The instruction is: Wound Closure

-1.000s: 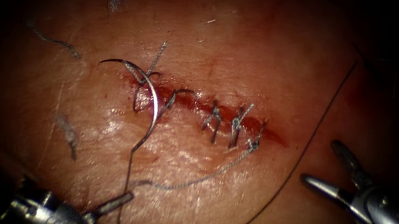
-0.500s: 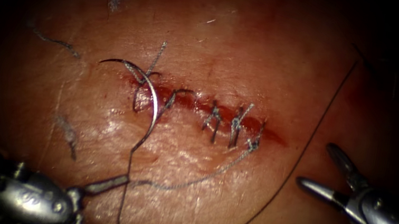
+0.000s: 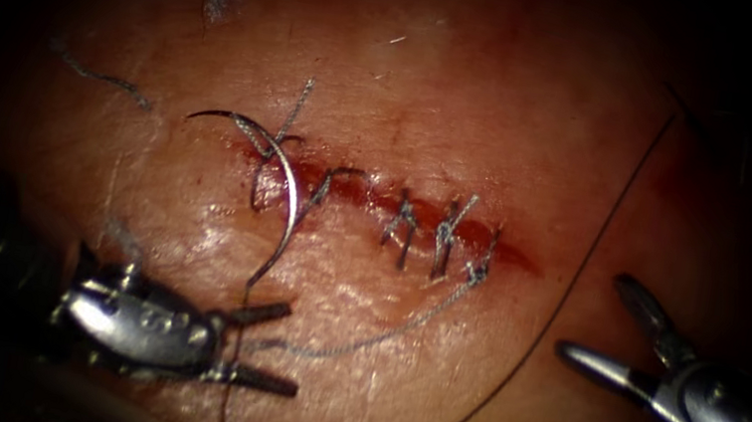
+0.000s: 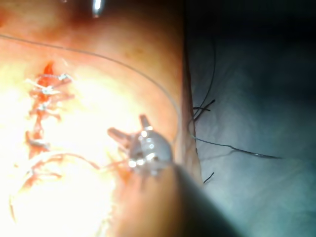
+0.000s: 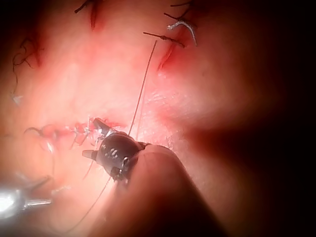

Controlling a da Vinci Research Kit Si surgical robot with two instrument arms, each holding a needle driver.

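Now: needle (image 3: pixel 284 188) in tissue (image 3: pixel 437 80) above left tool (image 3: pixel 274 346) | both tools apart, empty

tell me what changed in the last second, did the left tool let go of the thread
No. The left tool, already open a second ago, still has its jaws open and holds nothing. The right tool stays open and empty, drifting slightly left. The needle lies unmoved in the tissue across the cut's left end.

The left tool (image 3: pixel 279 347) has swung from the lower edge up toward the thread (image 3: pixel 240 320); its fingers (image 3: pixel 264 312), already open a second ago, still stand apart, holding nothing.
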